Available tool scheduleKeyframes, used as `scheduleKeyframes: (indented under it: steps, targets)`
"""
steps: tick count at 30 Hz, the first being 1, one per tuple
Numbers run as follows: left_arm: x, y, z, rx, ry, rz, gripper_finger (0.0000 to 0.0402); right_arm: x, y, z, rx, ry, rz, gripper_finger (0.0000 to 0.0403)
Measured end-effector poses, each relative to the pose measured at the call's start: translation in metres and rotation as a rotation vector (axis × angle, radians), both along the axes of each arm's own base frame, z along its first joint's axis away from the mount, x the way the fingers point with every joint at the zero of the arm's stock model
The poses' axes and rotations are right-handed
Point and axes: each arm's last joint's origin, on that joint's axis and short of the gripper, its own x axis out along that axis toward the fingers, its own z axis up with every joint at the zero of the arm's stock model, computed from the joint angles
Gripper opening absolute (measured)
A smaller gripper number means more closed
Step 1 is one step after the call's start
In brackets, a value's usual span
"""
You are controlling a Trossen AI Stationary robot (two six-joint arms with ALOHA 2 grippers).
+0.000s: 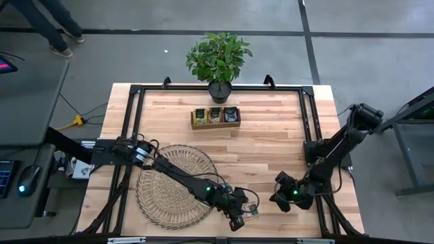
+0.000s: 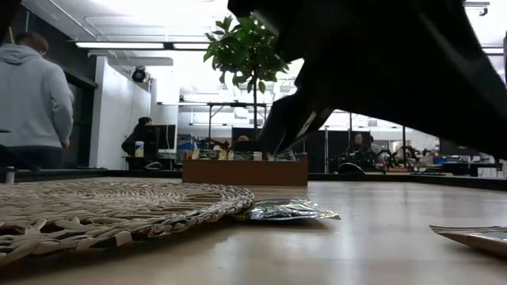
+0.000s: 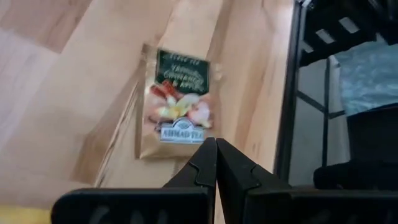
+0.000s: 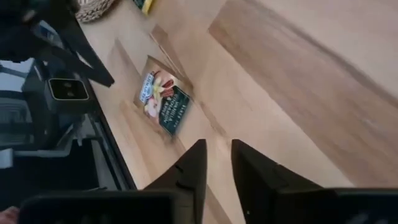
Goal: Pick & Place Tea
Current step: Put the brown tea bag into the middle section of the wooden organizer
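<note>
Left gripper (image 3: pixel 216 163) shut above tea sachet (image 3: pixel 175 102) near table edge (image 3: pixel 287 93)

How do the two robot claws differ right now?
The left gripper has its fingers pressed together; the right gripper shows a gap between its fingers. The left sits by the wicker mat, the right farther from it. Both hover near a tea sachet on the table.

a dark tea sachet (image 2: pixel 285 210) lies flat on the desk (image 2: pixel 356 245), touching the wicker mat (image 2: pixel 111 210) edge.
</note>
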Motion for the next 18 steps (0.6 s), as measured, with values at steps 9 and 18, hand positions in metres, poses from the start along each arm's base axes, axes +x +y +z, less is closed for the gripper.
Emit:
scheduleKeyframes:
  steps: [9, 18]
  targets:
    - [0.002, 0.006, -0.001, 0.042, -0.002, -0.006, 0.0000, 0.010, 0.014, -0.025, 0.045, 0.019, -0.019, 0.0126]
    - [0.010, 0.012, -0.024, -0.003, 0.033, -0.034, 0.0000, 0.014, 0.018, -0.033, 0.089, 0.018, -0.050, 0.0150]
